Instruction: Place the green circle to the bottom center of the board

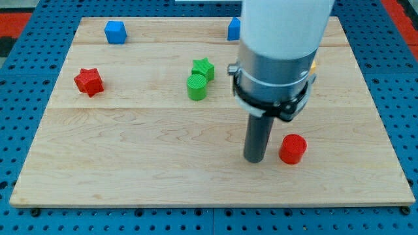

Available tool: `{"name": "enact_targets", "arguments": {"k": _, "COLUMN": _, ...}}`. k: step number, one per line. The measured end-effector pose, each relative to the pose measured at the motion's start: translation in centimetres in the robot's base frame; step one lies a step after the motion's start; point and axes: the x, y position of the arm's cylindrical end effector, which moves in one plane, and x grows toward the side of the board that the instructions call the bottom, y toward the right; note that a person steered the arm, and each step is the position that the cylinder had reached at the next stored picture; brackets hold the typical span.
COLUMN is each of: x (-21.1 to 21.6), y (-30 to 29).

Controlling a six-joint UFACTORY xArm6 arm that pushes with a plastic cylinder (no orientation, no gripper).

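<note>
Tip (254,160) down on worktop (130,183), just left of red cylinder (292,149), touching nothing; no hand fitted, nothing held | green circle (196,87) mid-board, touching green star (203,68), well above bottom centre | push not begun | far: red star (89,81), blue cube (115,32), blue block (234,29) half hidden

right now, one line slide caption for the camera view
My tip rests just left of the red cylinder, well below and right of the green circle beside the green star.
</note>
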Motion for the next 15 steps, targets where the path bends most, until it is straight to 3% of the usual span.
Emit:
{"name": "enact_targets", "arguments": {"k": 2, "x": -1.4, "y": 6.2}}
{"name": "enact_targets", "arguments": {"k": 3, "x": 0.2, "y": 4.4}}
{"name": "enact_targets", "arguments": {"k": 4, "x": -4.1, "y": -1.1}}
{"name": "enact_targets", "arguments": {"k": 6, "x": -10.5, "y": -3.5}}
{"name": "enact_targets", "arguments": {"k": 12, "x": -15.6, "y": -3.9}}
{"name": "enact_targets", "arguments": {"k": 15, "x": -16.3, "y": -12.5}}
